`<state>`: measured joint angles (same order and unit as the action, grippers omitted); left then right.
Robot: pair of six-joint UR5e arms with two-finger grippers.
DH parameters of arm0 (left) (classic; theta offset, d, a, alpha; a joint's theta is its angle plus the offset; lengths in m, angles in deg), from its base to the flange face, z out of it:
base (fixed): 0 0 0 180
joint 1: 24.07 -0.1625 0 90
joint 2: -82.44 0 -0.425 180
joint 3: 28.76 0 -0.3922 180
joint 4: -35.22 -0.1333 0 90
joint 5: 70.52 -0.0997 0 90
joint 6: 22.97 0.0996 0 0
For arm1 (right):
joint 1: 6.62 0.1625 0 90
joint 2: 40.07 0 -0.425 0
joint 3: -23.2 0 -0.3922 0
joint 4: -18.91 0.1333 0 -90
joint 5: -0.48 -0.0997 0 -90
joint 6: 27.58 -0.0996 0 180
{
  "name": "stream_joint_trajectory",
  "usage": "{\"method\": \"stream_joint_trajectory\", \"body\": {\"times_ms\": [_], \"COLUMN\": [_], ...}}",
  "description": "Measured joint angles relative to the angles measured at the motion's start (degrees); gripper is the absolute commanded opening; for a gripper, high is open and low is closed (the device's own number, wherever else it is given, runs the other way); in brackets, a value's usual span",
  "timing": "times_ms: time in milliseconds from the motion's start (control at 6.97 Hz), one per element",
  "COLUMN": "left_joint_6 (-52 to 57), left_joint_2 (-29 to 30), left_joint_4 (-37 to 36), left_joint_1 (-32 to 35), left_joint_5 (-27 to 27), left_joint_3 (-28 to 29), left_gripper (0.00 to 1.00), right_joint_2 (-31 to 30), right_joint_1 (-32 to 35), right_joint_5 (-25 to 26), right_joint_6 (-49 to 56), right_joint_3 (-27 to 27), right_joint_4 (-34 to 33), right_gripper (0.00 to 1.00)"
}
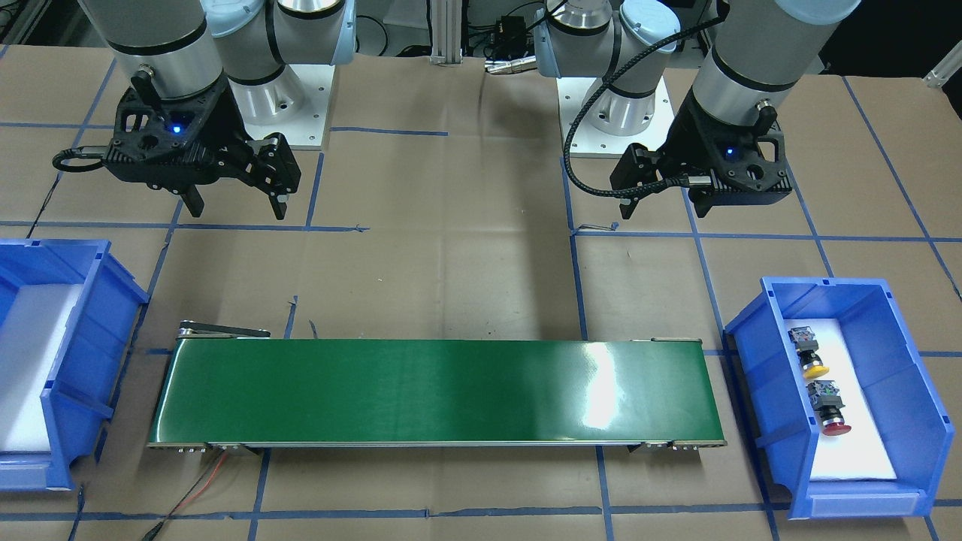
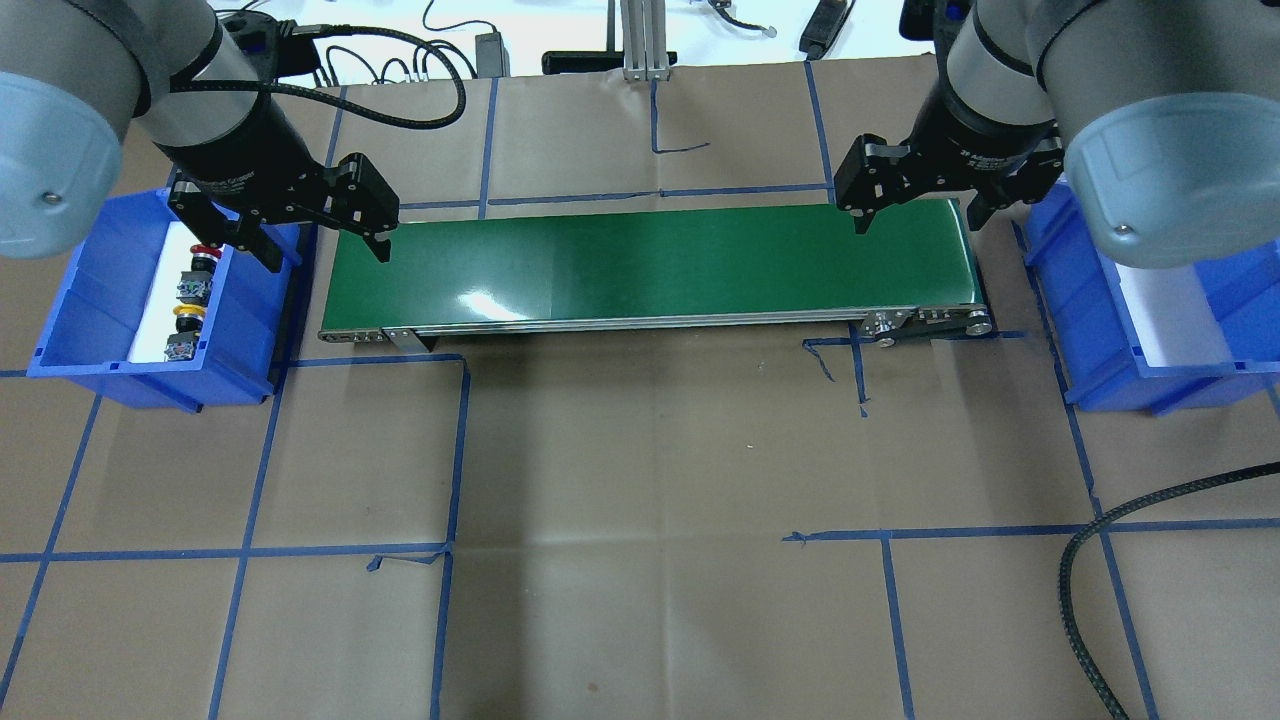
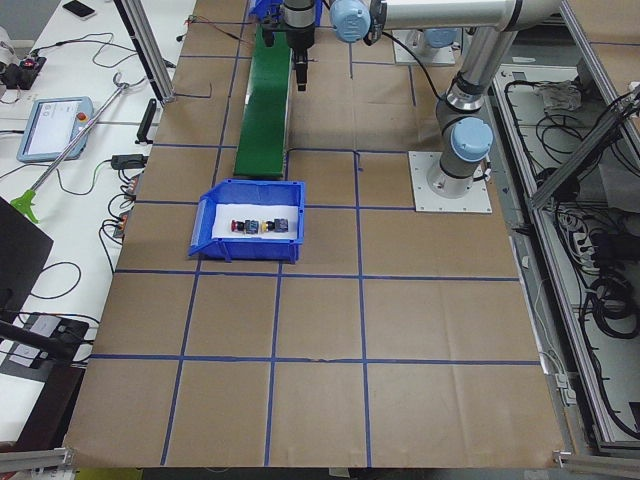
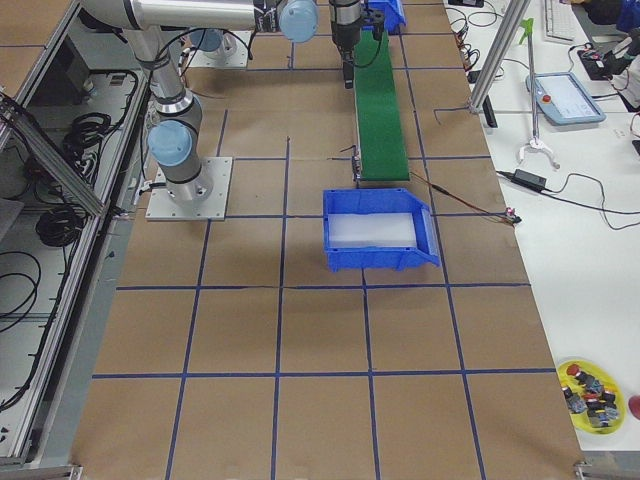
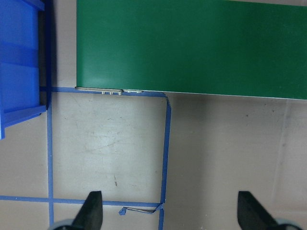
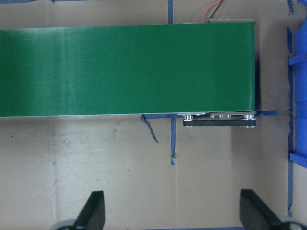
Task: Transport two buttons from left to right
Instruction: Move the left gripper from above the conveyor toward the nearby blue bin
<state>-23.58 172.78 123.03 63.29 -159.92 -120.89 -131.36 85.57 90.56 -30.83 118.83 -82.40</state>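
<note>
The yellow-capped button (image 1: pixel 810 355) and the red-capped button (image 1: pixel 829 409) lie on white foam in the blue bin (image 1: pixel 913 353) at the robot's left. They also show in the overhead view, red (image 2: pixel 203 256) and yellow (image 2: pixel 186 320), and in the exterior left view (image 3: pixel 254 226). My left gripper (image 2: pixel 325 255) hovers open and empty on my side of the green conveyor belt (image 2: pixel 650 260), near its end by that bin. Its fingertips (image 5: pixel 93 208) stand wide apart over bare paper. My right gripper (image 2: pixel 917 220) is open and empty on my side of the belt's other end, with its fingertips (image 6: pixel 95 207) spread.
A second blue bin (image 2: pixel 1100 300) with white foam stands past the belt's right end and also shows in the front view (image 1: pixel 75 315). A black cable (image 2: pixel 1085 580) loops in at the front right. A yellow dish of spare parts (image 4: pixel 594 396) sits far off.
</note>
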Motion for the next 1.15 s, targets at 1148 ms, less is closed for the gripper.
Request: {"method": "stream_joint_trajectory", "body": {"times_ms": [1148], "left_joint_6": [1.6], "left_joint_2": [-0.3], "left_joint_4": [0.0], "left_joint_1": [-2.7], "left_joint_5": [-0.1], "left_joint_3": [0.8], "left_gripper": [1.0], "right_joint_2": [0.1], "right_joint_1": [0.0], "right_joint_5": [0.0], "right_joint_6": [0.1], "right_joint_3": [0.3], "right_joint_4": [-0.1], "right_gripper": [1.0]}}
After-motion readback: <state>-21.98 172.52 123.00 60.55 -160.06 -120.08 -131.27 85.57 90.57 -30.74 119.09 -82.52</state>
